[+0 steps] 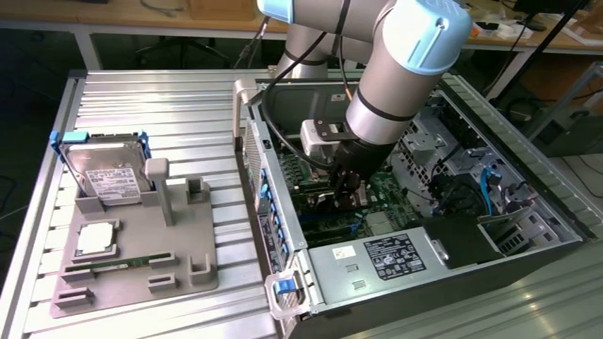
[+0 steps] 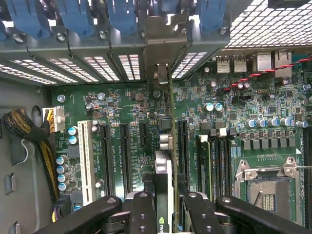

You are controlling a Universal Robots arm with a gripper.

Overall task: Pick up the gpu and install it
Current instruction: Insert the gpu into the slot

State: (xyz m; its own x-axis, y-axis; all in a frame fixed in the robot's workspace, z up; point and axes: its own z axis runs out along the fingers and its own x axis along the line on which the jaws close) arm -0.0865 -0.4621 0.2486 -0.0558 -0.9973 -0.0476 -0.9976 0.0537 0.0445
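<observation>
Gripper (image 1: 346, 200) inside computer case (image 1: 527, 233), over motherboard (image 1: 382, 191)

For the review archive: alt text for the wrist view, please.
The claw grips the gpu edge-on, above the green motherboard inside the computer case, over black expansion slots. Blue latches line the case edge.

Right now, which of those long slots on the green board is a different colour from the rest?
The white slot, the one nearest the yellow and black cable bundle. The other long slots on the green board are black.
</observation>
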